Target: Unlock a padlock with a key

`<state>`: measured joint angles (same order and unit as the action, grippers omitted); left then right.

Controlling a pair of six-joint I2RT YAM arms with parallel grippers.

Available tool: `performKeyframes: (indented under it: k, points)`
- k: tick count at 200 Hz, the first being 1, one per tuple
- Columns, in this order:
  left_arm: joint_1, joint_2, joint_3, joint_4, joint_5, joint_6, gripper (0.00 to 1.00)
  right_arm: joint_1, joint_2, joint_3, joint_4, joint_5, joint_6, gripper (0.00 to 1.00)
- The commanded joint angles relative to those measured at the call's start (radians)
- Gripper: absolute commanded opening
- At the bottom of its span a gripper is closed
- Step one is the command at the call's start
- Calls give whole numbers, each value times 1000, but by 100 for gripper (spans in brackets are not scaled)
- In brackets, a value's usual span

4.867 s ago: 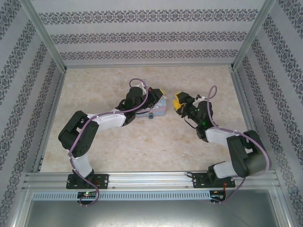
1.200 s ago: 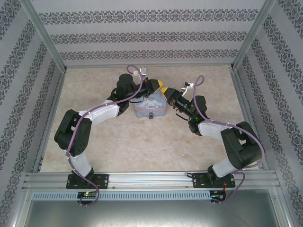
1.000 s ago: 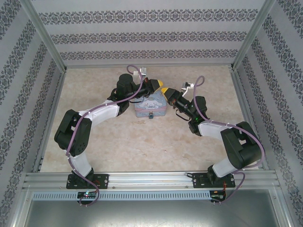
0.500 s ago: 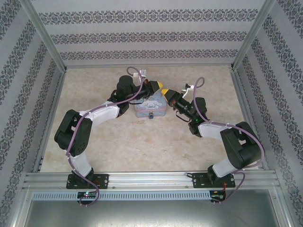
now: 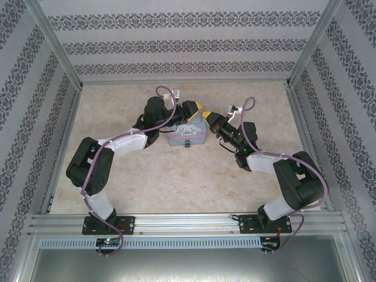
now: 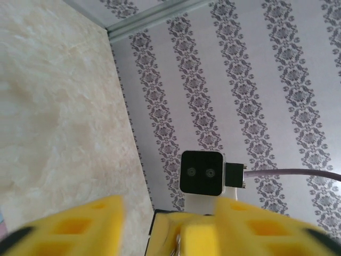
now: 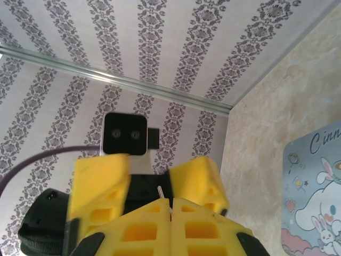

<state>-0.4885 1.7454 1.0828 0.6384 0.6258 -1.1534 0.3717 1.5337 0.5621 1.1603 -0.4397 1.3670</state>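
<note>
My two grippers meet tip to tip above the back right corner of the light-blue tin [image 5: 187, 131]. The right gripper [image 7: 170, 205] is shut on the key [image 7: 161, 191], a thin metal sliver poking out between its yellow pads. My left gripper [image 6: 170, 226] is open, its fingers [image 7: 101, 178] spread on either side of the right gripper's tips. From above, the left gripper [image 5: 195, 111] and right gripper [image 5: 210, 120] nearly touch. The small dark padlock [image 5: 187, 143] hangs at the tin's near side, apart from both grippers.
The tin's cartoon-printed lid [image 7: 314, 186] lies just left of my right fingers. Patterned walls and a metal frame rail [image 5: 182, 82] close the table at the back and sides. Bare marbled tabletop [image 5: 188, 182] stretches in front of the tin.
My left gripper has gone from shut to open around the right gripper's tips. The right gripper has closed, and both arms have shifted only slightly.
</note>
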Motion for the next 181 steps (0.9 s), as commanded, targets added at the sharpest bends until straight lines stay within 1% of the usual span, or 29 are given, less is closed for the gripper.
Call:
performKeyframes:
  k: [1, 11, 26, 27, 30, 37, 47, 63, 76, 91, 102, 122, 148, 169, 181]
  points:
    - [13, -91, -52, -26, -62, 34, 75, -12, -5, -27, 27, 8, 1, 0]
    - [15, -123, -73, -73, -84, 62, 80, -17, -7, -34, 24, 0, -2, 0]
    - [15, -173, -89, -188, -115, 114, 84, -22, -16, -41, 10, -9, -9, 0]
    - [15, -173, -90, -192, -119, 118, 85, -22, -16, -42, 8, -10, -10, 0]
    - [15, -183, -92, -220, -125, 132, 93, -22, -17, -43, 4, -11, -12, 0]
    - [16, -205, -93, -291, -142, 161, 97, -23, -20, -45, -3, -15, -14, 0]
    - [14, -237, -97, -390, -169, 208, 100, -25, -22, -45, -12, -25, -20, 0]
    - [3, -287, -95, -550, -224, 268, 100, -25, -23, -38, -41, -40, -32, 0]
    - [-7, -317, -98, -663, -262, 301, 100, -24, -17, -33, -61, -50, -42, 0]
    - [-20, -340, -113, -761, -320, 309, 100, -25, -9, -29, -87, -57, -56, 0]
    - [-32, -361, -157, -761, -349, 311, 100, -25, 0, -28, -103, -57, -60, 0]
    - [-50, -410, -257, -699, -385, 311, 100, -25, 23, -24, -115, -57, -62, 0]
    - [-63, -412, -299, -708, -324, 383, 100, -21, 62, 2, -119, -70, -57, 0]
    - [-91, -389, -360, -591, -275, 422, 97, -18, 106, 35, -119, -83, -44, 0]
    - [-105, -362, -369, -562, -278, 446, 96, -17, 134, 52, -113, -89, -35, 0]
